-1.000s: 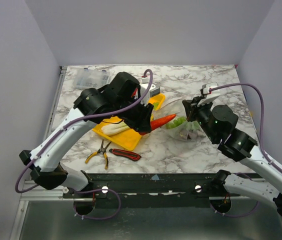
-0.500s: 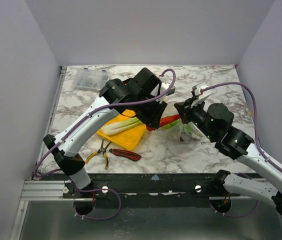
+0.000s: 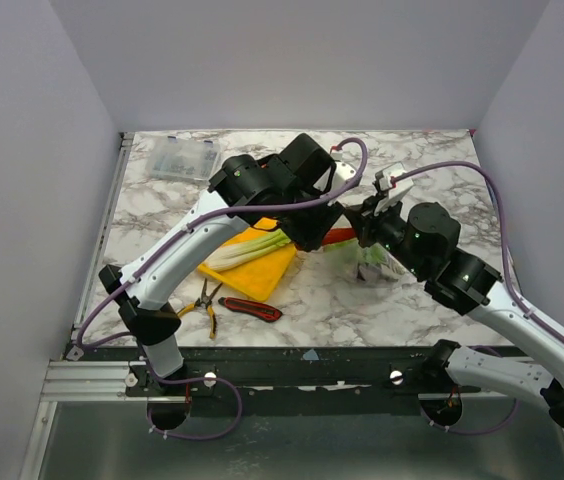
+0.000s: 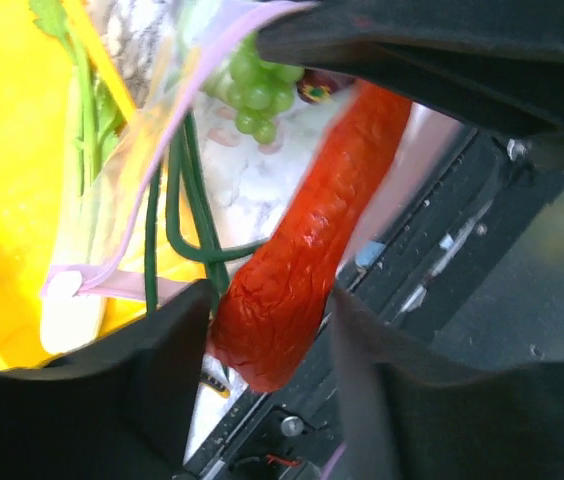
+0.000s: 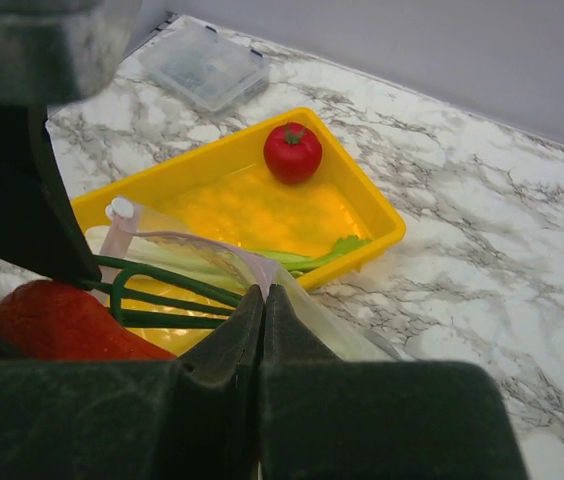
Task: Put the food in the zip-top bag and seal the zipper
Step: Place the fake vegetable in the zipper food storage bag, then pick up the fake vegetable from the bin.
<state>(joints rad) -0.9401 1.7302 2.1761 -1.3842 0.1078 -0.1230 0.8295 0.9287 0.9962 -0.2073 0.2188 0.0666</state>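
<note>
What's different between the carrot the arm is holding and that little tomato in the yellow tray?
The carrot is long and tapered; the tomato is small and round. The carrot is clamped in the left gripper, aimed at the mouth of the bag; the tomato sits loose in the yellow tray. The carrot trails long green stalks; the tomato has a tiny green cap. Both are reddish toy foods.

— What do we have on the table (image 3: 432, 160)?
— It's white marble with grey veins. A yellow tray (image 3: 252, 275) lies near the middle, and a clear plastic box (image 3: 174, 155) sits in the far left corner.
— And nearer us?
— We see yellow-handled pliers (image 3: 202, 303) just beside the tray's near edge, with a red-black utility knife (image 3: 252, 310) next to them. Right of the tray, the zip-top bag (image 3: 374, 265) rests its lower end on the marble.
</note>
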